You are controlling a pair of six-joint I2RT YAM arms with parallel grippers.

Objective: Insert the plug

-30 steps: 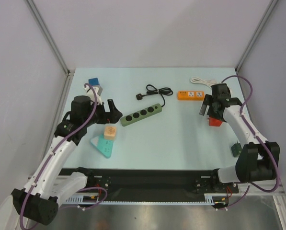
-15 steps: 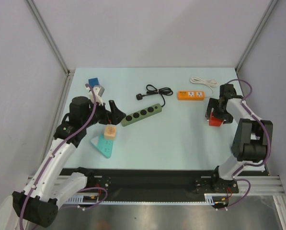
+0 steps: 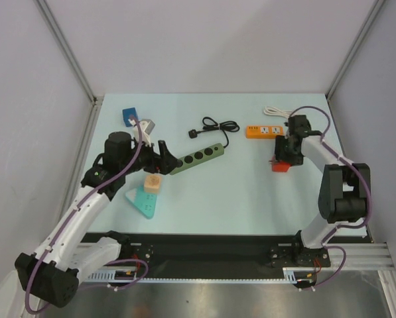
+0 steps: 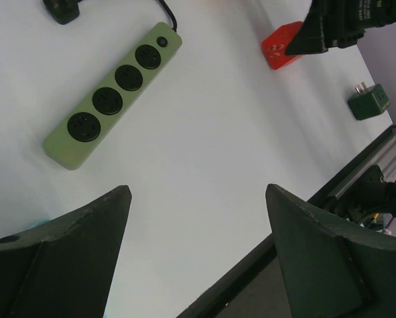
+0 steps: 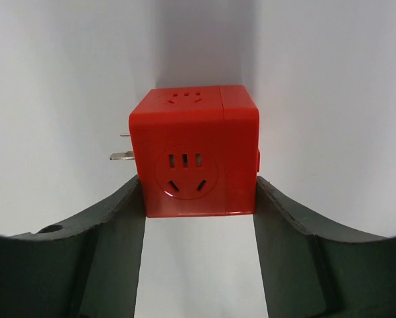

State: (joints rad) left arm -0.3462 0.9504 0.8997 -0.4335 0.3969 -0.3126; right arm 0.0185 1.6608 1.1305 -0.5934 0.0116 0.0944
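Note:
A red plug cube (image 5: 194,156) with metal prongs on its left side sits between the fingers of my right gripper (image 5: 198,192), which press on both its flanks. From above, the red cube (image 3: 280,165) is just under the right gripper (image 3: 284,158), below the orange power strip (image 3: 264,131). The green power strip (image 3: 196,158) lies diagonally mid-table, with four round sockets (image 4: 115,93). My left gripper (image 3: 166,154) hovers at its near-left end, open, with nothing between the fingers (image 4: 198,192). A black corded plug (image 3: 196,134) lies behind the green strip.
A white cable (image 3: 275,111) coils behind the orange strip. A blue cube (image 3: 130,114) sits at the back left. An orange block (image 3: 152,183) rests on a teal triangle (image 3: 142,200) under my left arm. A small green adapter (image 4: 369,101) lies near the front right edge.
My right gripper has closed in on the red cube and carried it a little leftward. The left gripper has moved right, up to the green strip's end.

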